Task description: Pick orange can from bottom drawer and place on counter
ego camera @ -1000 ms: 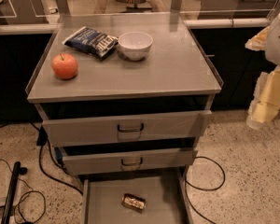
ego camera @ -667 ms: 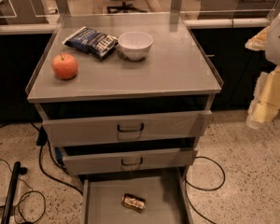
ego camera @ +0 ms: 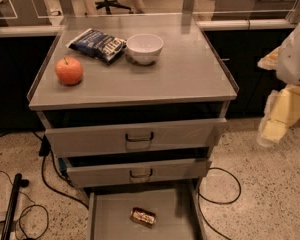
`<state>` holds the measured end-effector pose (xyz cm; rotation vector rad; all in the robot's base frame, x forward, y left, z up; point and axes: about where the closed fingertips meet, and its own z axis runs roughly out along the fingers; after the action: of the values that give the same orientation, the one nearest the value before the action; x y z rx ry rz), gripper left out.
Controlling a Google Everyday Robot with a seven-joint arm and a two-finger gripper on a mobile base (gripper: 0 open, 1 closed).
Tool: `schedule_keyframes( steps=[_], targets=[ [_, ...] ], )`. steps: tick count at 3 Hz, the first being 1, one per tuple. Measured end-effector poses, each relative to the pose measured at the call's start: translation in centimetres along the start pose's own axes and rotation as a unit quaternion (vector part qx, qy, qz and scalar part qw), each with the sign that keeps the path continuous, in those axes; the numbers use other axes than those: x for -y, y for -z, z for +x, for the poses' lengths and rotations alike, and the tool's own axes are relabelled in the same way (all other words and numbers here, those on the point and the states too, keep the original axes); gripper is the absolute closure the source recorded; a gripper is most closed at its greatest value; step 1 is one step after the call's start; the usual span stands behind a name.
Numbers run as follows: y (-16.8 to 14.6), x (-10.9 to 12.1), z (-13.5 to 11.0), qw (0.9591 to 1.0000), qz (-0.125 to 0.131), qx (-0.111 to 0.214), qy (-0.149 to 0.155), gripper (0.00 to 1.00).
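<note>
Starting at the left, a round orange-red apple (ego camera: 69, 70) sits near the left edge of the flat grey counter (ego camera: 190, 69), with a dark blue crinkled snack bag (ego camera: 97, 44) and a white ceramic bowl (ego camera: 144, 48) behind it to the right. That clutter keeps to the back left, so the right half looks the natural spot for setting something down. Below, the two upper grey drawers (ego camera: 135, 136) with loop handles stand slightly out, and the shallow grey bottom drawer (ego camera: 112, 209) is pulled well forward, exposing its floor. The small shiny orange-and-brown can (ego camera: 142, 216) lies on its side there, near the middle. The pale cream gripper (ego camera: 270, 131) hangs at the far right, beside the cabinet above counter height, well apart from the can, which lies lower and to its left. It is open.
</note>
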<state>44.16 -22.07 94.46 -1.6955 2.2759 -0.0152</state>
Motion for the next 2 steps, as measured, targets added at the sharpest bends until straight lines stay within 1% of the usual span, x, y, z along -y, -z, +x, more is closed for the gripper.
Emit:
schedule_keyframes(
  steps=[1,2],
  targets=[
    [-3.7,-0.6,1.2,0.9995,-0.017,0.024,-0.006,0.00],
    [-8.0,-1.4,3.0,0.9973,-0.015,0.071,-0.003,0.00]
  ],
)
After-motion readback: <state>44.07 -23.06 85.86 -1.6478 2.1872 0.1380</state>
